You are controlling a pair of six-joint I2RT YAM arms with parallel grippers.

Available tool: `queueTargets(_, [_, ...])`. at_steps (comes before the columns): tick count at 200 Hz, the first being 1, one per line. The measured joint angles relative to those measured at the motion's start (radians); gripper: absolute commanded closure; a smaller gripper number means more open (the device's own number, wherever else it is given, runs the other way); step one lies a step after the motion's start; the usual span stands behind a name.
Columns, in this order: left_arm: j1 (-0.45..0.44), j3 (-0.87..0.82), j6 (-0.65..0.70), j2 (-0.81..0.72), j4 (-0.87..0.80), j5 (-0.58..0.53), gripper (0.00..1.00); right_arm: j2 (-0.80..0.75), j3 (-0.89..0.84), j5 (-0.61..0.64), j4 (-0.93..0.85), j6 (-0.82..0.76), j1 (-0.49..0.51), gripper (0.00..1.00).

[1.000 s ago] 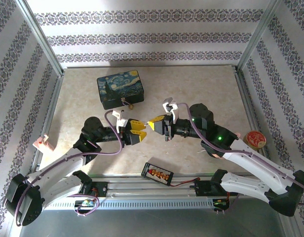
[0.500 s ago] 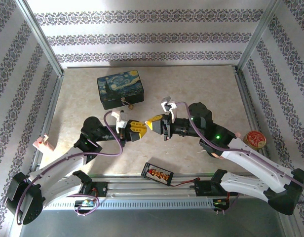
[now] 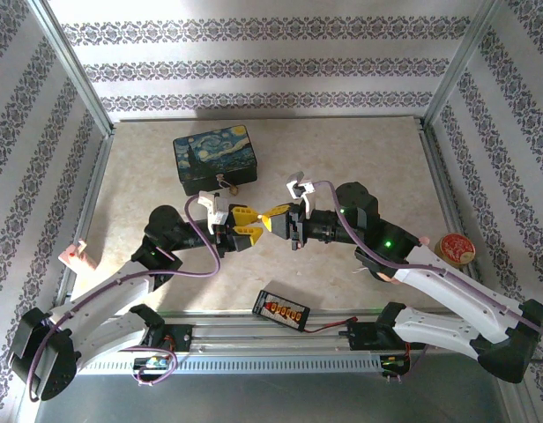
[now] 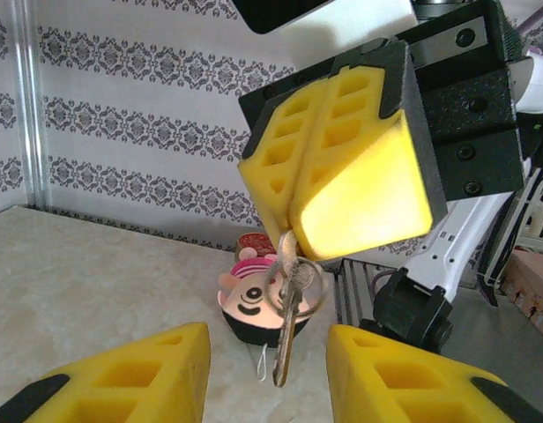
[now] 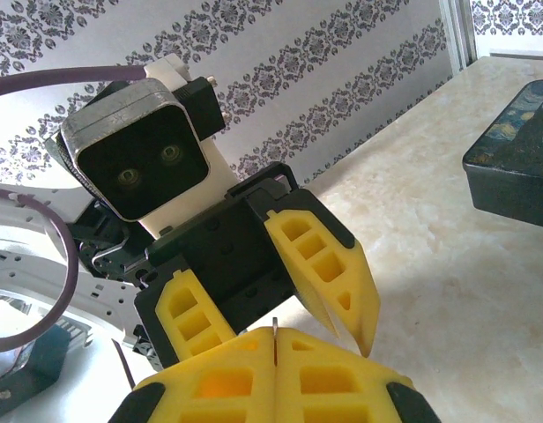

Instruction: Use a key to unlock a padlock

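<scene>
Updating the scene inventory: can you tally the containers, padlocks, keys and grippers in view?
Containers: 2, blue box and round tin
Padlocks: 1, padlock
Keys: 1, key hanging from the right gripper
Grippers: 2, counting the left gripper
Total: 6

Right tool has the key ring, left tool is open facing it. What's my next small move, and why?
Probably ease the left tool slightly forward so the key sits between its fingers. The right tool is shut on the key ring. The key hangs free below it, lined up with the left tool's open gap, though how deep it sits there is hard to tell.
</scene>
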Motion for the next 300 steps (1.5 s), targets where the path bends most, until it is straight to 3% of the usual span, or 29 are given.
queueTargets(32, [0.018, 0.000, 0.018, -0.011, -0.038, -0.003, 0.60, 0.000, 0.000, 0.000, 0.000, 0.000, 0.000, 1.00])
queueTargets(55, [0.019, 0.000, 0.033, -0.012, -0.056, 0.003, 0.49, 0.000, 0.000, 0.000, 0.000, 0.000, 0.000, 1.00])
queueTargets(117, [0.055, 0.010, 0.054, -0.012, -0.112, 0.027, 0.47, 0.000, 0.000, -0.007, 0.000, 0.000, 0.000, 1.00])
queueTargets(156, [0.097, 0.023, 0.055, -0.012, -0.119, 0.074, 0.52, 0.000, 0.000, -0.015, -0.008, -0.001, 0.000, 1.00])
queueTargets(184, [0.101, 0.045, 0.053, -0.004, -0.119, 0.121, 0.57, 0.009, 0.000, -0.015, -0.012, -0.001, 0.000, 1.00])
queueTargets(222, [0.101, 0.068, 0.055, 0.008, -0.128, 0.165, 0.75, 0.023, 0.000, -0.015, -0.016, -0.001, 0.000, 1.00])
queueTargets(261, [0.102, 0.085, 0.063, 0.017, -0.165, 0.187, 0.82, 0.023, 0.000, -0.014, -0.016, -0.001, 0.000, 1.00])
queueTargets(300, [0.102, 0.089, 0.083, 0.018, -0.196, 0.210, 1.00, 0.024, 0.000, -0.009, -0.017, -0.001, -0.005, 1.00])
